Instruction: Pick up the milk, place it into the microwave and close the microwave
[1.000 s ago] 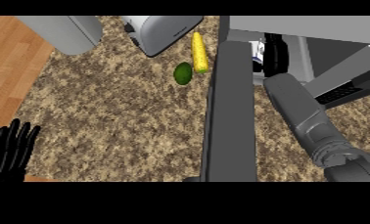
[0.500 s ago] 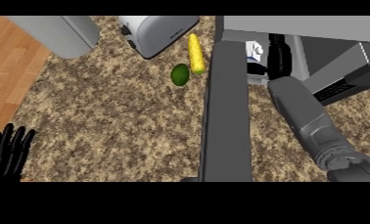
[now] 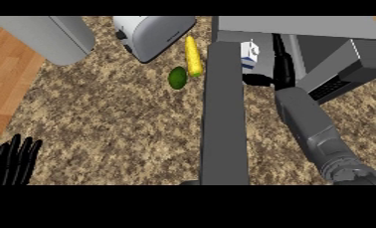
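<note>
Placing milk (image 3: pixel 249 55) inside microwave (image 3: pixel 308 28), upper right | right hand (image 3: pixel 280 70) fingers: cannot tell | door (image 3: pixel 224 122) open, closing left | left hand (image 3: pixel 18 160) fingers straight, lower left

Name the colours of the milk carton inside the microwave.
The milk carton is white with blue markings, seen best in the head view.

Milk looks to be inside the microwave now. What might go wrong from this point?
1. The right hand sits beside the milk carton inside the microwave; pulling out could tip it.
2. The open door lies beside the right forearm; swinging it early could hit the arm.
</note>
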Controlling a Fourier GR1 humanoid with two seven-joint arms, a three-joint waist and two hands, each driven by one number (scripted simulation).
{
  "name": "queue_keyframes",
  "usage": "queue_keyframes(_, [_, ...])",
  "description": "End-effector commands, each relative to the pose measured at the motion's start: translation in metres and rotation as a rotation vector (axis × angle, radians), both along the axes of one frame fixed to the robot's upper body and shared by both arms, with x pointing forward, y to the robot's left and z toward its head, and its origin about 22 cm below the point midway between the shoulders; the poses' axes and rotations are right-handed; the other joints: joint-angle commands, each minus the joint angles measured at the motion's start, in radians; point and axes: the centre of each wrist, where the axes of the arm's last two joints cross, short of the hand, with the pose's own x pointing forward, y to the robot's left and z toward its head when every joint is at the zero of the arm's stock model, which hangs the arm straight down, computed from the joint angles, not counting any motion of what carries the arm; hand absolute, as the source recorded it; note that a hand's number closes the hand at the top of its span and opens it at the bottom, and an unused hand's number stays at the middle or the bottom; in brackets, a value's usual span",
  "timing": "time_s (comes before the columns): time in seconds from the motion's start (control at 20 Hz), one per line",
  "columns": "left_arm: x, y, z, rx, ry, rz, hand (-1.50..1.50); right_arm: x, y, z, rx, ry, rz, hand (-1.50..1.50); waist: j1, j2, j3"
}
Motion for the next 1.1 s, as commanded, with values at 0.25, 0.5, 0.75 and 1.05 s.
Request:
queue_keyframes(0.25, [-0.012, -0.008, 0.001, 0.034, 0.039, -0.055, -1.50, -0.026, 0.014, -0.036, 0.186, 0.012, 0.104, -1.50, -0.032, -0.014, -0.001])
queue_keyframes(0.5, [-0.003, -0.028, -0.003, -0.038, 0.039, -0.165, -1.50, -0.044, 0.017, -0.055, 0.318, 0.035, 0.231, -1.50, -0.068, -0.028, -0.003])
queue_keyframes(0.75, [0.002, -0.051, -0.005, -0.045, 0.043, -0.237, -1.50, -0.072, 0.019, -0.082, 0.448, 0.062, 0.338, -1.50, -0.082, -0.032, -0.004])
queue_keyframes(1.05, [0.009, -0.064, 0.004, -0.024, 0.042, -0.314, -1.50, -0.108, 0.009, -0.105, 0.492, 0.055, 0.387, -1.50, -0.097, -0.038, -0.005])
